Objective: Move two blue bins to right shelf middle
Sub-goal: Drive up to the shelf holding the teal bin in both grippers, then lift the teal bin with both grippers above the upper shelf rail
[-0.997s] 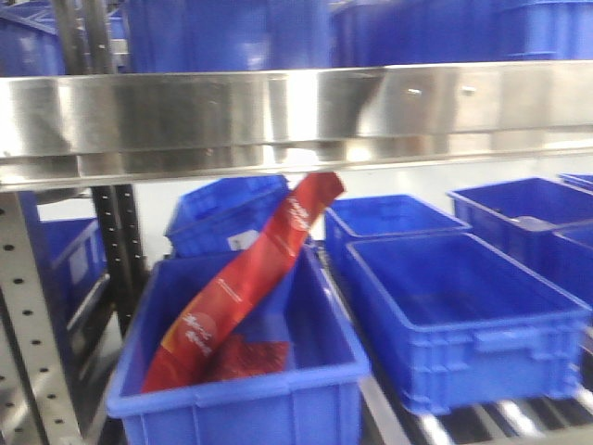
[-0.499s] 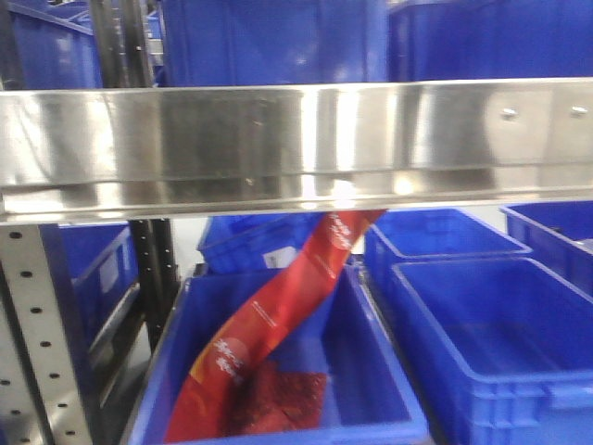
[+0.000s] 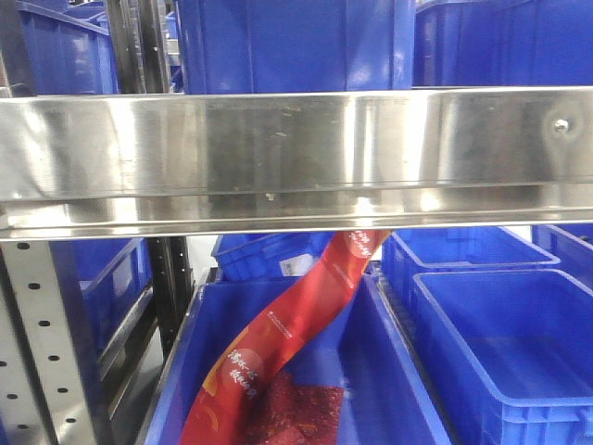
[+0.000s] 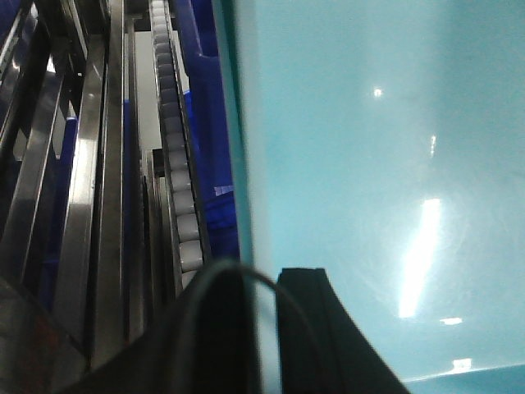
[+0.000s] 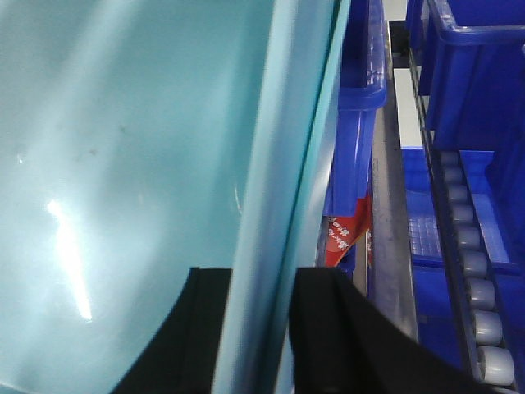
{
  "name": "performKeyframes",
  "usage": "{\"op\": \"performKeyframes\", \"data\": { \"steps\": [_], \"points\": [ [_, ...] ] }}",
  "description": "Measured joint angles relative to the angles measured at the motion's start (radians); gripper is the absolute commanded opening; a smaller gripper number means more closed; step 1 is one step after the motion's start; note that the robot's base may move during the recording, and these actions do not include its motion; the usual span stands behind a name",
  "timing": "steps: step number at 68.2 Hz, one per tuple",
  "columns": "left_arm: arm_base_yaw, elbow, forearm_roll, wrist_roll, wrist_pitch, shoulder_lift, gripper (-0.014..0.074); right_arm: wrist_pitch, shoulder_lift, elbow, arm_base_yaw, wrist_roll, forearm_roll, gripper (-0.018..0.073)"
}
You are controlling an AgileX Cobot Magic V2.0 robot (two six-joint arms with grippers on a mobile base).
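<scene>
A pale sky-blue bin fills the left wrist view (image 4: 369, 164) and the right wrist view (image 5: 123, 148). My left gripper (image 4: 264, 328) is shut on its side wall, one black finger on each side. My right gripper (image 5: 262, 328) is shut on the opposite thick rim in the same way. A second pale edge runs beside that rim; I cannot tell whether two bins are nested. The front view shows neither bin nor grippers. The shiny steel shelf rail (image 3: 278, 148) crosses that view, with a small screw (image 3: 559, 123) near its right end.
Dark royal-blue bins (image 3: 287, 46) stand on the level above the rail. Below it, one dark blue bin (image 3: 389, 371) holds a red packet (image 3: 287, 343), and another (image 3: 500, 343) sits to its right. A perforated upright (image 3: 46, 343) stands at left. Roller tracks (image 4: 176, 189) (image 5: 472, 263) run alongside.
In the front view the steel rail has levelled, dropped lower in the frame and grown larger. The lower bins and red packet have slid right and down.
</scene>
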Motion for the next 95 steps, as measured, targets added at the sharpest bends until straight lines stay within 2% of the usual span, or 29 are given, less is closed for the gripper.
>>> {"op": "performKeyframes", "data": {
  "steps": [95],
  "points": [
    [0.0,0.0,-0.004,0.0,-0.019,0.0,-0.0111,0.004,0.0,0.0,0.0,0.0,0.0,-0.0154]
  ]
}}
